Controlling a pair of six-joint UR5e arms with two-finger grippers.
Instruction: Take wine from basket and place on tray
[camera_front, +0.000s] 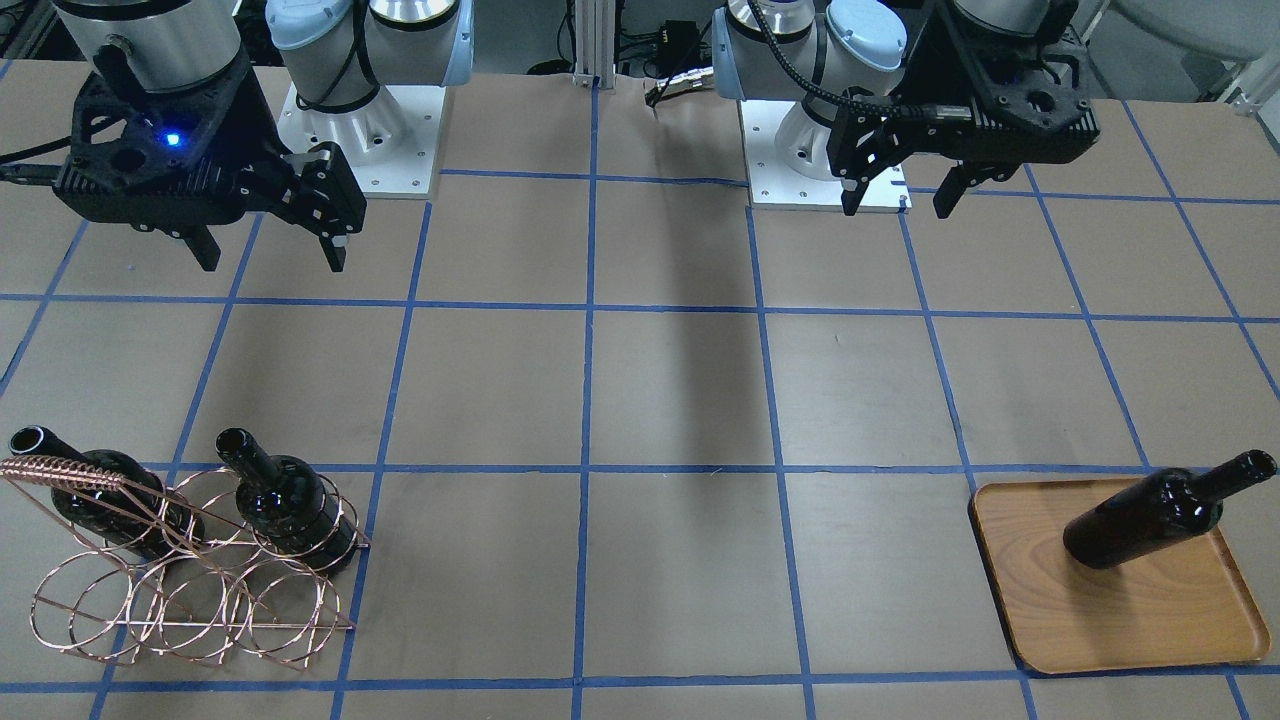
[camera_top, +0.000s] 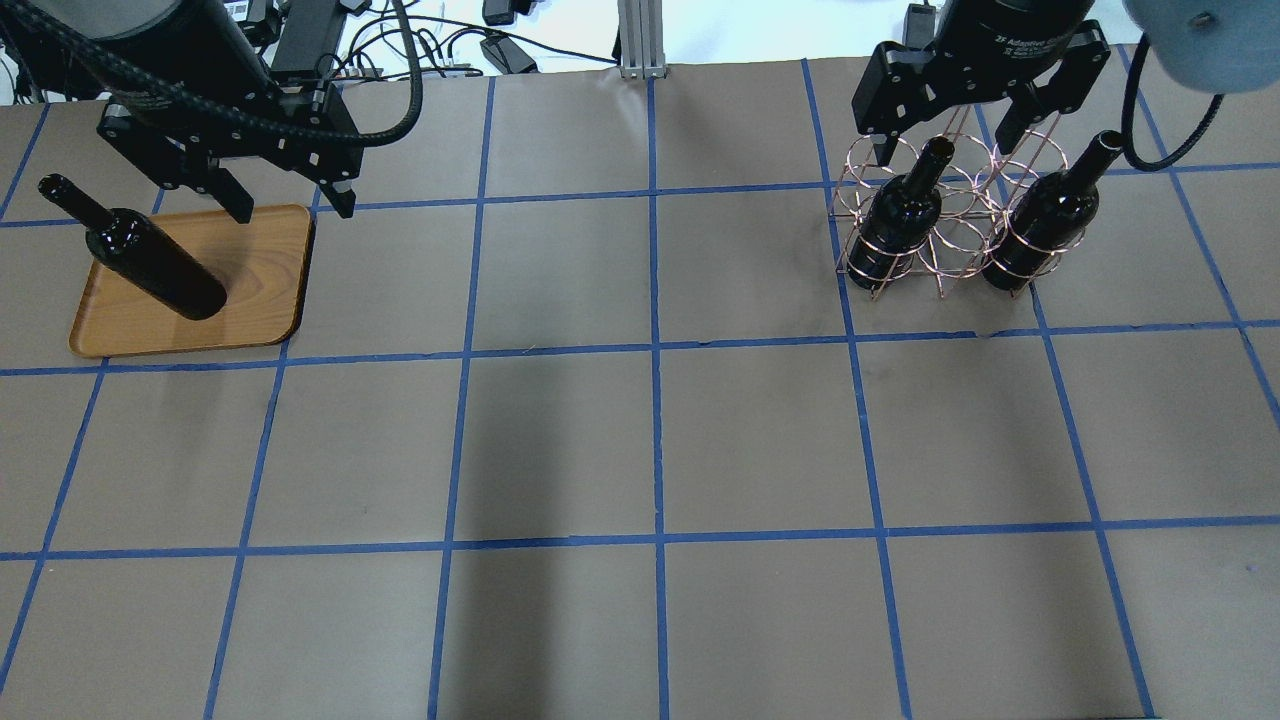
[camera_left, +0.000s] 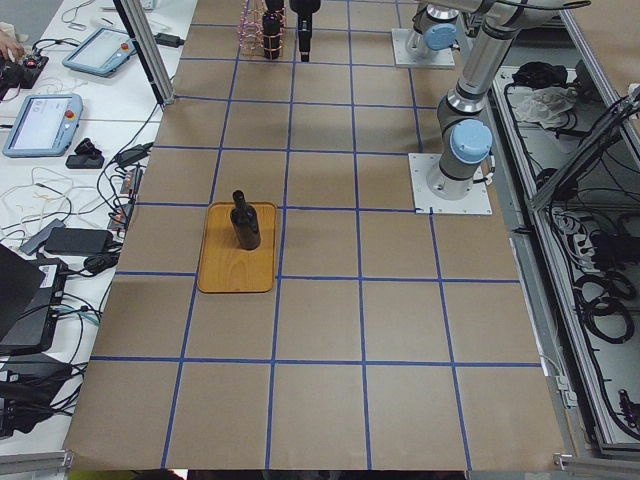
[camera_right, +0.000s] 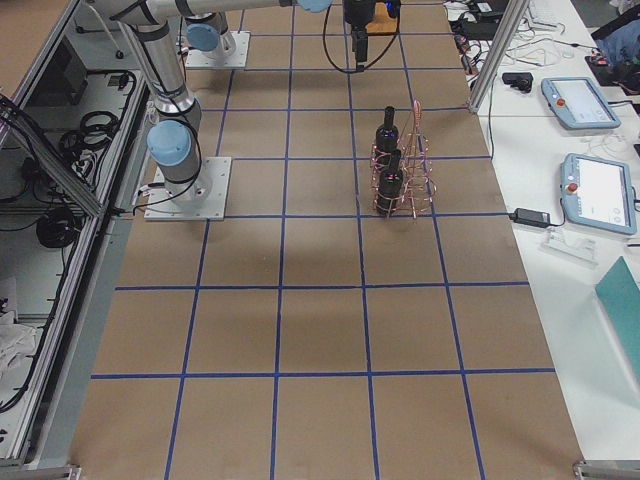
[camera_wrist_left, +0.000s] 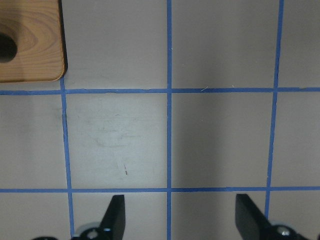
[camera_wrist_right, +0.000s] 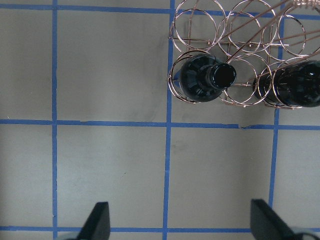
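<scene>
Glossy black glass, the wine (camera_front: 1140, 525) stands upright on the tray (camera_front: 1150, 620), neck up and long axis vertical, near the table's operator-side edge towards the robot's left end. The left gripper (camera_front: 897, 208) hangs above, apart from the bottle, off a tray corner, its jaws spread and empty. The tray is flat grained wood with rounded corners and a low rim. Two more bottles (camera_front: 290, 505) sit in the copper wire basket (camera_front: 190, 610). The right gripper (camera_front: 274, 262) hangs spread wide.

A wine bottle (camera_wrist_right: 202, 82) and a second bottle (camera_wrist_right: 295, 87) stand in the basket (camera_wrist_right: 235, 42).
</scene>
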